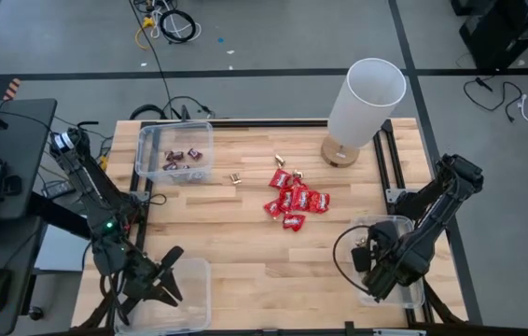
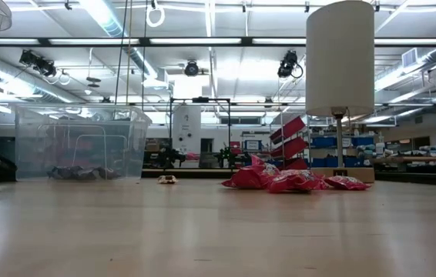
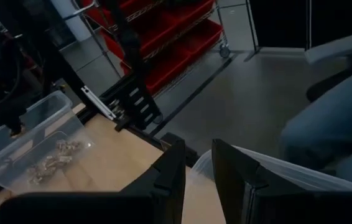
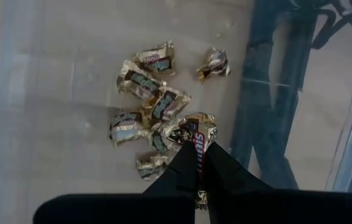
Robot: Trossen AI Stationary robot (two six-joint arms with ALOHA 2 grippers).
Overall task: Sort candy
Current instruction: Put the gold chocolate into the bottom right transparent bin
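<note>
Over the clear bin (image 1: 411,289) at the table's right edge, your right gripper (image 4: 196,163) pinches a gold candy (image 4: 191,130) above its own kind, poised to drop. Red packets (image 1: 295,202) wait mid-table. Your left gripper (image 1: 166,273) idles half-open, empty, near the left bin (image 1: 194,313).

Only "minis" reads whole, on the held candy; the other gold-foil candy (image 4: 191,134) wrappers carry only partial letters, too crumpled to read.
</note>
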